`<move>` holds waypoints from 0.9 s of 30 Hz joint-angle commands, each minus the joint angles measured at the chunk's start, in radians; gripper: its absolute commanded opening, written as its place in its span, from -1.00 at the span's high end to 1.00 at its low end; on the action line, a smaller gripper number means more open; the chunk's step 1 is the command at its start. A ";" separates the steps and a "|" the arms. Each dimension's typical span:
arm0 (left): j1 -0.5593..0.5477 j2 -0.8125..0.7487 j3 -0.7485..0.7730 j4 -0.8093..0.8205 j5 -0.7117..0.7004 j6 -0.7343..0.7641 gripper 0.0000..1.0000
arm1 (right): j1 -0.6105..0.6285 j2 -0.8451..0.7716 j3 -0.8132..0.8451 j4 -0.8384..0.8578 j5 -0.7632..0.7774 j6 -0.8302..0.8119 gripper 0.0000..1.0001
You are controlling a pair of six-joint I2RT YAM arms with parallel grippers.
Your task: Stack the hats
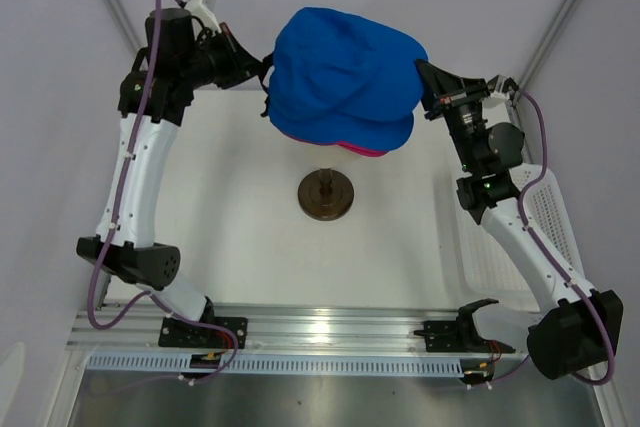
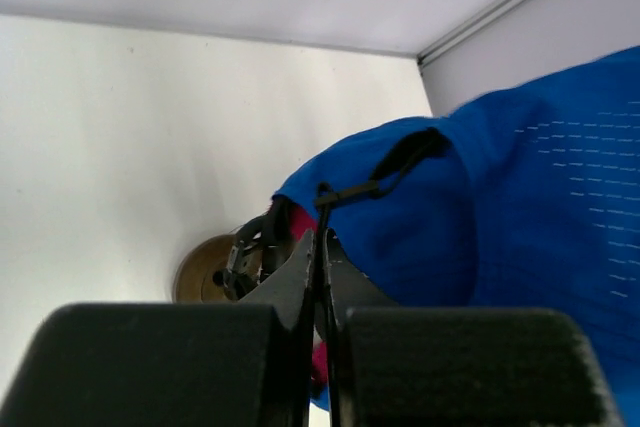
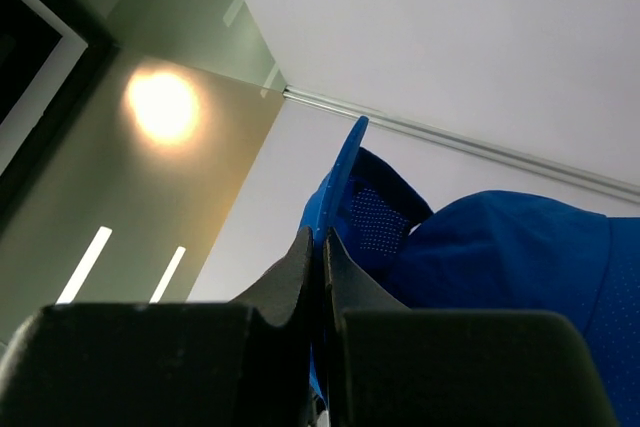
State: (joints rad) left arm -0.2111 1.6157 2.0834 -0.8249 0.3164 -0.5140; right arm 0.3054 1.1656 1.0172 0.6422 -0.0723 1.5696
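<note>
A stack of hats (image 1: 345, 67), blue on top with a magenta-pink hat (image 1: 366, 150) showing at its lower edge, is held just beyond the dark round stand (image 1: 326, 194). Its left side is clamped by the left gripper (image 1: 262, 72) and its right side by the right gripper (image 1: 424, 75), with the left jaws shut on a black strap and the right jaws pressed tight on fabric.

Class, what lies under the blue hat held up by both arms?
Only a pink hat's edge shows under the blue hat. The rest of it, and any hat between, is covered.
</note>
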 commanded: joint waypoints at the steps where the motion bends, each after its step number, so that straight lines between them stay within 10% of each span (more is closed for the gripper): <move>1: -0.002 -0.024 0.142 -0.017 -0.017 0.032 0.99 | -0.005 0.005 0.030 0.077 0.002 0.016 1.00; 9: -0.002 0.041 0.355 -0.095 -0.011 0.040 0.99 | 0.029 -0.017 0.006 0.036 0.072 0.102 1.00; 27: 0.009 0.087 0.299 -0.226 0.021 0.120 0.99 | 0.043 -0.081 0.106 -0.501 0.088 0.110 1.00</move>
State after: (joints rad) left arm -0.2062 1.7195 2.3920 -1.0424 0.3096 -0.4267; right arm 0.3584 1.1088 1.0870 0.2207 -0.0002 1.6463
